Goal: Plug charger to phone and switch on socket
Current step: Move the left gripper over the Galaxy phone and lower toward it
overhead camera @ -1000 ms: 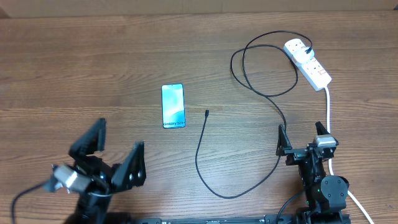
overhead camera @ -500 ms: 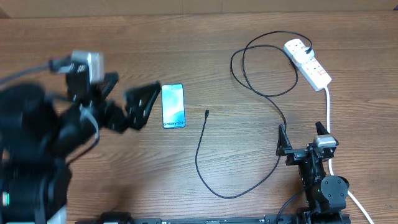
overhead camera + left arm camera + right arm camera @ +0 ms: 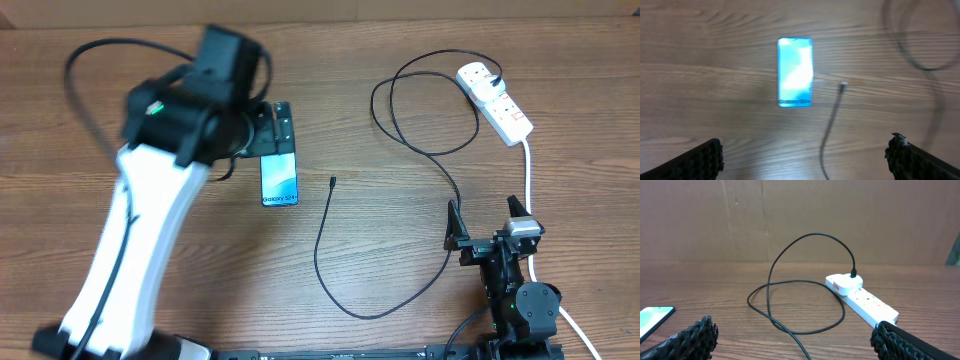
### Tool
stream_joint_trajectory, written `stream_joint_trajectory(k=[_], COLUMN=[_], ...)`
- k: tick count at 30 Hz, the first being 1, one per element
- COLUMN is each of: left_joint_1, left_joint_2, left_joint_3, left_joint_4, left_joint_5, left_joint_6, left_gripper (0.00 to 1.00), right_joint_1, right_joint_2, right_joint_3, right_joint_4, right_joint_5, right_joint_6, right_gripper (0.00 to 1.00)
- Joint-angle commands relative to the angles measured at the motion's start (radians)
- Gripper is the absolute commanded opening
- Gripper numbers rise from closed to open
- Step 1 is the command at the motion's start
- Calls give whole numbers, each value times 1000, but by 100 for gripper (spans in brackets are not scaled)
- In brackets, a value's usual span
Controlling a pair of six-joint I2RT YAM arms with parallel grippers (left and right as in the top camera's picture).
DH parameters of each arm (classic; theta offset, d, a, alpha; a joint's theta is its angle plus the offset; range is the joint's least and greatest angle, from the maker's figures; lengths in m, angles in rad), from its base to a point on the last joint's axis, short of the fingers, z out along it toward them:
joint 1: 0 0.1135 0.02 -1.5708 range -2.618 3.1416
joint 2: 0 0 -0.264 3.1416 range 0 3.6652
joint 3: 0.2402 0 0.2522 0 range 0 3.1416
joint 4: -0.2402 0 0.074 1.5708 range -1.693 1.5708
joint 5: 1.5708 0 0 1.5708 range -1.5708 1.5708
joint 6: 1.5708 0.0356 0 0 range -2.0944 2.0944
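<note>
In left wrist view, whole phone (image 3: 795,72)

The phone (image 3: 279,180) is laid on the bench (image 3: 390,250), left of the middle. The connector tip of the charger (image 3: 318,250) is set just to its right, not touching. The cable is run toward the near edge, then looped back to the socket (image 3: 495,100) by the far right corner, where its plug is seated.

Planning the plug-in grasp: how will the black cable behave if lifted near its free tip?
Likely floppy: the cable lies in loose loops, so the tip will probably droop. Probably light, being thin. Its far end is plugged into the power strip, so a long pull may drag that.
</note>
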Motion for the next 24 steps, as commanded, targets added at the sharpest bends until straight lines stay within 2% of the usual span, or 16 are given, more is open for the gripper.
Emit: stream_joint_trajectory(k=[1,6,11,19,24], left_joint_1=[-7,6,35,36,38], left_joint_2=[77,158,224,341,421], left_joint_3=[26,26,25,18,18], left_joint_4=[-9,32,81,73,95], left_joint_5=[-116,-94,48,47,43], left_joint_6=[-57,-100,-63,-89,-48], left_gripper=[100,100,99,100,100], right_joint_1=[2,2,2,2,2], right_joint_2=[-10,-10,-10,-10,-10], right_joint_3=[-10,-10,-10,-10,-10], right_joint_4=[5,5,5,5,5], right_joint_5=[6,6,6,6,6], right_joint_6=[-1,-1,-1,-1,-1], right_gripper=[100,100,100,100,100])
